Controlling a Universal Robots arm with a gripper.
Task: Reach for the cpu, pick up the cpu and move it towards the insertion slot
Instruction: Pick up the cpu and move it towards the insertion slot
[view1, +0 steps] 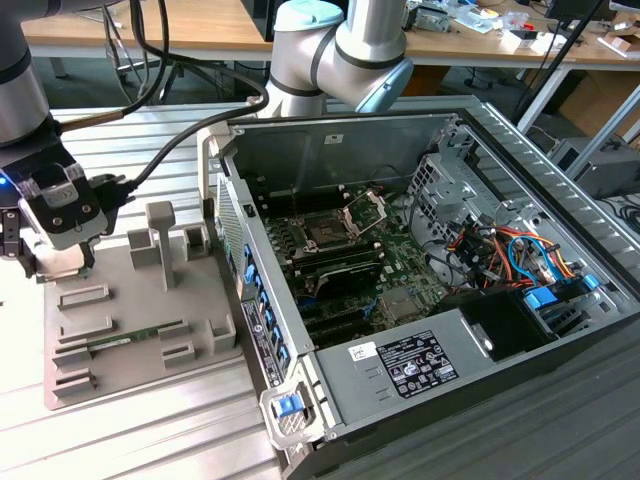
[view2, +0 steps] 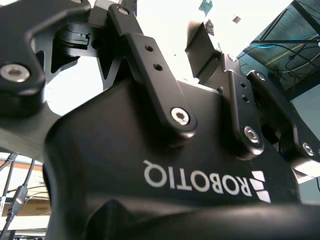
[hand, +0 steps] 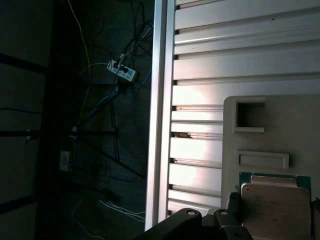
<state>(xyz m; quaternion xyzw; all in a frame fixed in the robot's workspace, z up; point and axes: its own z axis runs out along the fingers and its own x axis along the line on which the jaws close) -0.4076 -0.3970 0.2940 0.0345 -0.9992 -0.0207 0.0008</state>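
In the first wrist view the cpu (hand: 277, 207) is a pale square chip with a thin green-tan rim, held above a grey fixture plate (hand: 300, 120). My gripper (view1: 48, 255) hangs over the far corner of that plate (view1: 130, 300) at the exterior view's left, holding the chip. Seen from behind in the second wrist view, the gripper (view2: 160, 20) has its black links spread and grips the chip. The insertion slot (view1: 325, 233) is a dark square socket with its silver bracket raised, on the motherboard inside the open computer case.
A green memory stick (view1: 135, 338) lies in a groove of the plate, with upright grey posts (view1: 160, 240) beside my gripper. The case's side wall (view1: 235, 250) rises between plate and motherboard. Drive cage and coloured cables (view1: 500, 245) fill the case's right part.
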